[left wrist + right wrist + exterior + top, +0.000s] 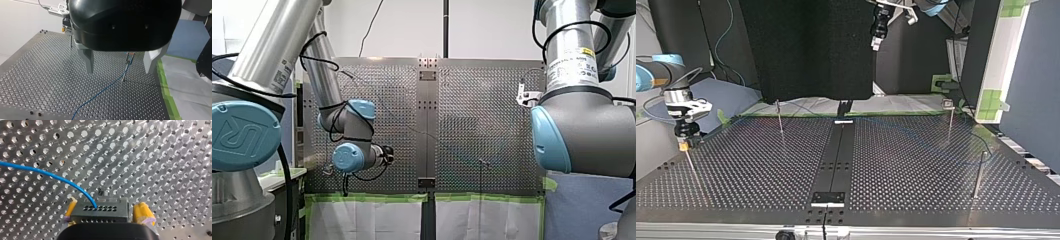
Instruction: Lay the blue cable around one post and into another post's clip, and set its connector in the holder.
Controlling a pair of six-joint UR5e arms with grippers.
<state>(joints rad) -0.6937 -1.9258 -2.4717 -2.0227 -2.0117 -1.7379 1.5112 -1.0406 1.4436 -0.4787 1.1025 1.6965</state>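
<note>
So, my right gripper [107, 203] first: the metal connector [100, 212] sits right between its jaws, but I honestly can't tell whether they're clenched on it or just next to it. The blue cable [50, 173] comes out of the connector's holed face and arcs away just above the perforated surface [162, 157]. In the top view this gripper is low at the left, right at the top end of a thin post [692, 172] near the surface's edge. Whether the connector actually touches that post, I can't make out.

My left gripper [119, 70] is released, with its jaws spread wide, and it hangs well above the surface. Ahead of it, seen between the jaws, is a clip post [126, 68]. The cable runs across the surface to its foot and climbs to the small head on top, though I can't tell if it's seated in the clip. In the top view two more stand at the right, a far post [950, 122] and a near post [979, 175], with a faint blue line curving close by the near one.
</note>
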